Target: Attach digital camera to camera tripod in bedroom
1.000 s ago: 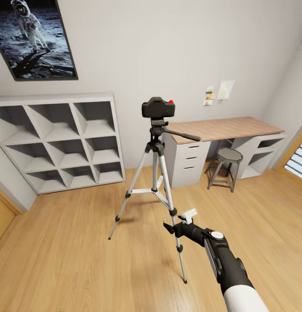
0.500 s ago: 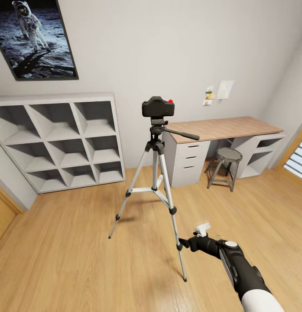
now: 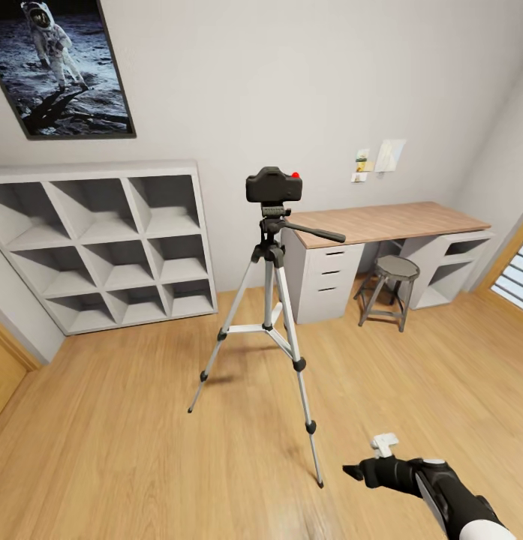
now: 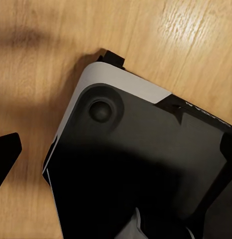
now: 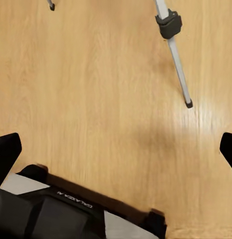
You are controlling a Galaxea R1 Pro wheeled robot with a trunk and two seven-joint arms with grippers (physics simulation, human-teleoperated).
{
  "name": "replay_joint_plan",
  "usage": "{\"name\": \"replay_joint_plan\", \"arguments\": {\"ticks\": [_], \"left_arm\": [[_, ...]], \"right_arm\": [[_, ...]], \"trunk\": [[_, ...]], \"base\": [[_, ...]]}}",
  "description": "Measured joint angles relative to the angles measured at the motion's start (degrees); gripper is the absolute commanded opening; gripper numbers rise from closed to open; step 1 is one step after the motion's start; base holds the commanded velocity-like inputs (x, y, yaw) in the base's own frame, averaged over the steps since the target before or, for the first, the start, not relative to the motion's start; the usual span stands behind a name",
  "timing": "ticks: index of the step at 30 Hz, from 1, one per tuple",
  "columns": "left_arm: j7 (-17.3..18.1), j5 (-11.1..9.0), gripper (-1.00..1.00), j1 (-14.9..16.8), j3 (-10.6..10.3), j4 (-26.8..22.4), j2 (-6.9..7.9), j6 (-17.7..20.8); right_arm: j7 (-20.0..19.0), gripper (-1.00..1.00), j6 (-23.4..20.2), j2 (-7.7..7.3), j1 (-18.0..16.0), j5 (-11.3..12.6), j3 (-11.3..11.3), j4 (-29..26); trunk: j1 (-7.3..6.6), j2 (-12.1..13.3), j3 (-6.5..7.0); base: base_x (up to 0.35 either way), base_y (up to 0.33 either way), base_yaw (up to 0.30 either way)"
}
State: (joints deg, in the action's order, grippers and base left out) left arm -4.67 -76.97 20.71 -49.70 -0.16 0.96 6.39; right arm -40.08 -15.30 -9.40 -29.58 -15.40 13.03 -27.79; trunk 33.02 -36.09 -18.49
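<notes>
Three silver legs (image 3: 273, 322) carry the boxy black camera (image 3: 274, 185).

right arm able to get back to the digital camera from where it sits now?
Probably yes: nothing stands between the right claw, low over the floor, and the digital camera atop the camera tripod, though it must rise well up.

I have drawn my right end effector (image 3: 360, 472) back and down, away from the camera tripod (image 3: 270, 315), toward the floor's near edge.
</notes>
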Motion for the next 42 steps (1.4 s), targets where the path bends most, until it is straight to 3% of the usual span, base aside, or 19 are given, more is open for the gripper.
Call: {"name": "replay_joint_plan", "arguments": {"ticks": [7,8,12,13,14,15,18,22,32,42], "left_arm": [[0.00,0.00,1.00,0.01,0.00,0.00,0.00,0.00],[0.00,0.00,1.00,0.00,0.01,0.00,0.00,0.00],[-0.01,0.00,1.00,0.00,0.00,0.00,0.00,0.00],[-0.05,0.00,1.00,0.01,0.05,0.00,0.08,0.01],[-0.04,-0.01,1.00,0.01,0.04,-0.01,0.05,0.00],[-0.02,0.00,1.00,0.00,0.02,0.00,0.03,0.01],[-0.03,0.00,1.00,0.03,0.02,0.00,0.01,0.02],[-0.05,0.00,1.00,0.02,0.02,0.00,0.01,0.01],[-0.08,0.05,1.00,0.00,0.03,0.00,0.19,0.01],[-0.07,0.61,1.00,0.00,-0.15,-0.07,0.26,0.00]], "right_arm": [[0.19,1.00,1.72,-2.20,-0.01,-0.01,0.08,7.51],[0.79,1.00,3.73,-3.26,-0.01,-0.07,0.05,10.77],[1.15,1.00,4.89,-3.79,-0.02,0.02,0.10,13.16],[3.92,1.00,5.26,-4.03,-0.01,-0.17,0.07,19.53],[9.45,1.00,5.37,-3.85,-0.09,-0.15,-0.39,24.67],[14.52,1.00,5.59,-3.62,-0.37,0.16,-0.05,26.45],[20.04,1.00,5.98,-3.33,-0.47,0.38,0.01,28.29],[22.80,1.00,6.28,-3.22,0.36,0.53,0.04,29.20],[24.19,1.00,6.44,-3.15,4.81,0.62,0.09,29.63],[24.38,1.00,6.20,-3.04,5.49,0.63,0.10,29.71]], "trunk": [[0.00,0.00,0.00],[0.00,0.00,0.00],[0.00,0.00,0.00],[0.00,-0.01,0.00],[0.00,0.00,-0.01],[0.00,0.00,0.00],[0.00,0.00,0.00],[0.00,0.00,0.00],[0.00,-0.01,0.18],[0.00,0.00,1.02]], "base": [[0.000,0.000,0.000],[0.000,0.000,0.000],[0.000,0.000,0.000],[0.000,0.000,0.000],[0.000,0.000,0.000],[0.000,0.000,0.000],[0.000,0.000,0.000],[0.000,0.000,0.000],[0.000,0.000,0.000],[0.000,0.000,0.000]]}}
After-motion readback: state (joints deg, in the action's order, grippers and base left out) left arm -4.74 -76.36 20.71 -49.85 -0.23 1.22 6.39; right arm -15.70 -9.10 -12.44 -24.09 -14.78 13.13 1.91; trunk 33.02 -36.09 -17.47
